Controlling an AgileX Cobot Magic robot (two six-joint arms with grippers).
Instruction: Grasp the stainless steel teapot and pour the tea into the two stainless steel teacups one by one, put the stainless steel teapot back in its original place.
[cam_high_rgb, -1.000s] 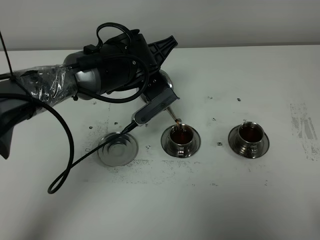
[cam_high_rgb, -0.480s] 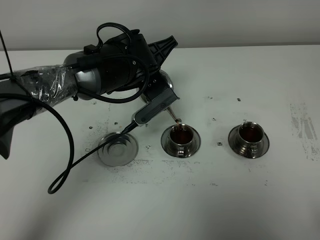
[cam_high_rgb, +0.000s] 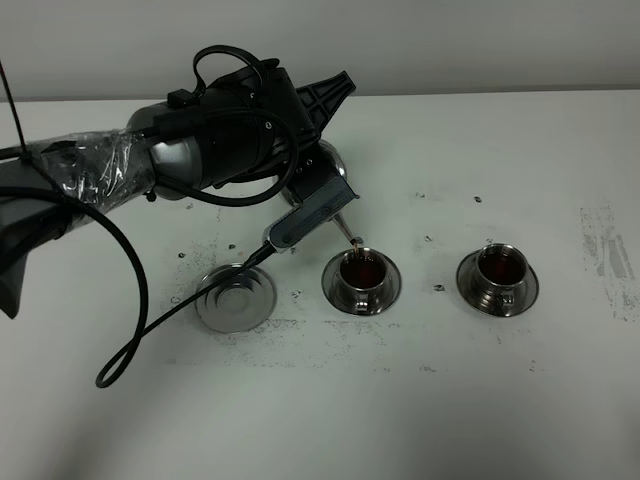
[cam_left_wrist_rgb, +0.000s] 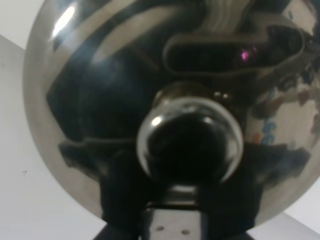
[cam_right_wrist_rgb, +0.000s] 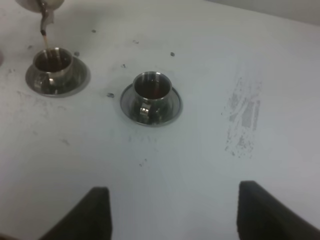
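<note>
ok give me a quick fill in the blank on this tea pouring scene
1. The teapot is held tilted by the ____ arm's gripper.
2. Its spout hangs over the ____ of the two teacups in the high view.
3. The other teacup already holds dark ____.
4. The empty saucer lies to the ____ of both cups in the high view.

Missing words: left; left; tea; left

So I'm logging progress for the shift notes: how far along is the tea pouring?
Done: the right-hand teacup already holds dark tea. In hand: the left gripper tilts the teapot, and a thin stream runs from its spout into the middle teacup, which looks nearly full. Left: stop pouring and set the teapot back on the empty saucer. The right gripper hangs open, idle.
</note>
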